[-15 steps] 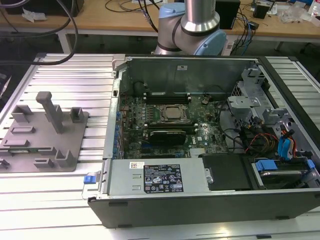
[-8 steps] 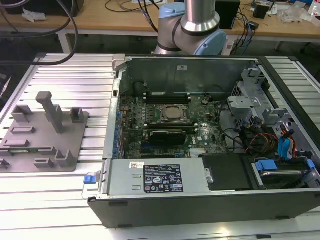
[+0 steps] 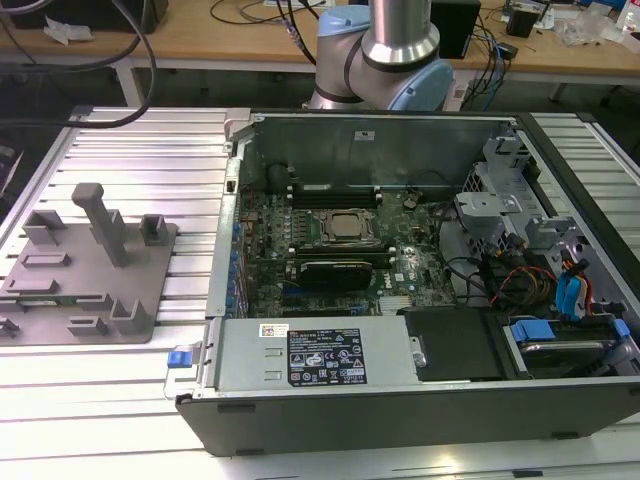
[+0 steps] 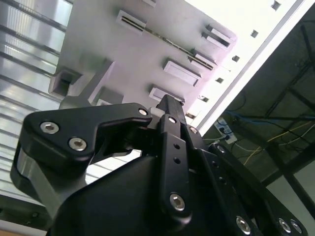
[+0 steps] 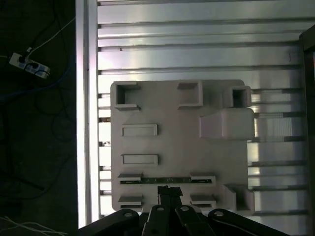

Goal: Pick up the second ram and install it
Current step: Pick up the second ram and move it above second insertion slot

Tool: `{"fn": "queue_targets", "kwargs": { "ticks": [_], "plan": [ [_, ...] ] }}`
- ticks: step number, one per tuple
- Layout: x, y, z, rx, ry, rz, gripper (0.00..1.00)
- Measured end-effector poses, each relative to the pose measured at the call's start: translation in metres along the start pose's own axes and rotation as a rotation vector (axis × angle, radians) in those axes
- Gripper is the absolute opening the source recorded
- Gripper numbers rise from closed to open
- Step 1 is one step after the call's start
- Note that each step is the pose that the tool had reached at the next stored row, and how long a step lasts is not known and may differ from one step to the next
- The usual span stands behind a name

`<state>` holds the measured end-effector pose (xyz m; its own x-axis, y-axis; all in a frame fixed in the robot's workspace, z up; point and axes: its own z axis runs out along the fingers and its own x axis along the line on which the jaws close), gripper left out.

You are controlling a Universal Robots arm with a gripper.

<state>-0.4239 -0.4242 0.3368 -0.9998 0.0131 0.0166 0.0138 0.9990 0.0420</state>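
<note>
While I am checking the first wrist view, the second ram [image 5: 166, 180] is lying in the grey tray [image 5: 182, 147]. It is a thin dark stick bridging two small raised holders near one tray edge. The gripper [image 5: 170, 191] is hovering over that same edge, with its tips well above the stick's middle and not touching it. The jaws are looking drawn together, and I am seeing nothing held between them. So I am judging the pick as not yet made: there is no grasp and the stick is not lifted.

The neighbouring pair of holders [image 5: 130, 200] is looking empty where it is showing, though the gripper is covering the middle of it.

In the exterior view the tray is sitting on the slotted metal tabletop [image 3: 140, 150] at the exterior view's left. It is just beside the open computer case [image 3: 360, 130]. The motherboard [image 3: 400, 270] is lying exposed, with long dark slots [image 3: 335, 192] next to the processor [image 3: 348, 226]. I am not able to tell whether any stick is seated there. Both the pick and the install are reading as outstanding.
</note>
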Motion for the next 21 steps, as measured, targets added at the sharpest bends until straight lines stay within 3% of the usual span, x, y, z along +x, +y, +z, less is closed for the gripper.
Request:
{"fn": "queue_targets", "kwargs": {
  "ticks": [2, 16, 21],
  "plan": [
    [0.0, -0.0001, 0.0, 0.0005, 0.0013, -0.031, 0.08],
    [-0.0001, -0.0001, 0.0, 0.0061, 0.0156, -0.37, 0.08],
    [0.0, 0.0, 0.0, 0.0077, 0.0195, -0.462, 0.08]
  ]
}}
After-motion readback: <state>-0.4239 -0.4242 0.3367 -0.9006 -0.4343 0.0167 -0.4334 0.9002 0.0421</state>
